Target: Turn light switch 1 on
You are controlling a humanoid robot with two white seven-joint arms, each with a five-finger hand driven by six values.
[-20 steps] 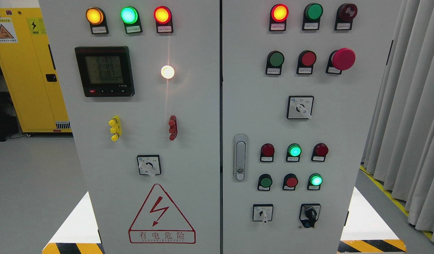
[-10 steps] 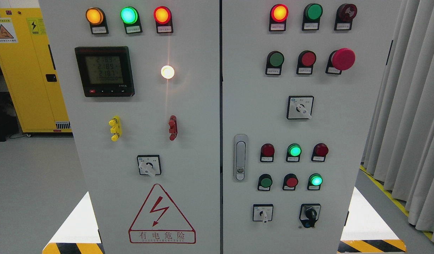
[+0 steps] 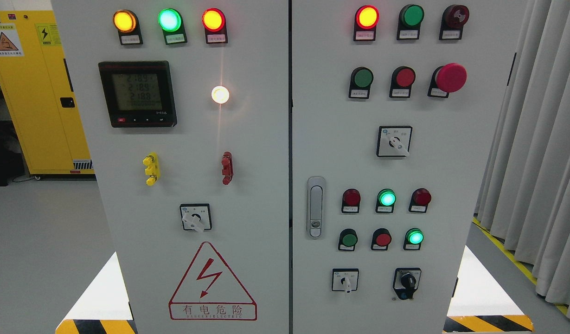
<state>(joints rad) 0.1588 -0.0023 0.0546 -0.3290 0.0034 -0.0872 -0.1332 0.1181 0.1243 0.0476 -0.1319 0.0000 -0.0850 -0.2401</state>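
Note:
A grey electrical cabinet (image 3: 266, 153) with two doors fills the head view. The left door carries lit amber (image 3: 124, 21), green (image 3: 169, 20) and red (image 3: 213, 20) lamps, a digital meter (image 3: 137, 93), a bright white lamp (image 3: 220, 94), a yellow toggle (image 3: 151, 169), a red toggle (image 3: 227, 168) and a rotary switch (image 3: 195, 217). The right door holds rows of lamps and push buttons, a red mushroom button (image 3: 450, 77), rotary switches (image 3: 394, 141) (image 3: 345, 279), and a black selector (image 3: 407, 282). I cannot tell which control is light switch 1. Neither hand shows.
A door handle (image 3: 316, 207) sits at the right door's left edge. A yellow cabinet (image 3: 32, 93) stands back left, grey curtains (image 3: 540, 139) hang at the right, and yellow-black hazard tape (image 3: 489, 323) marks the floor beside the cabinet base.
Only some digits on the meter's display have flickered; nothing else has moved.

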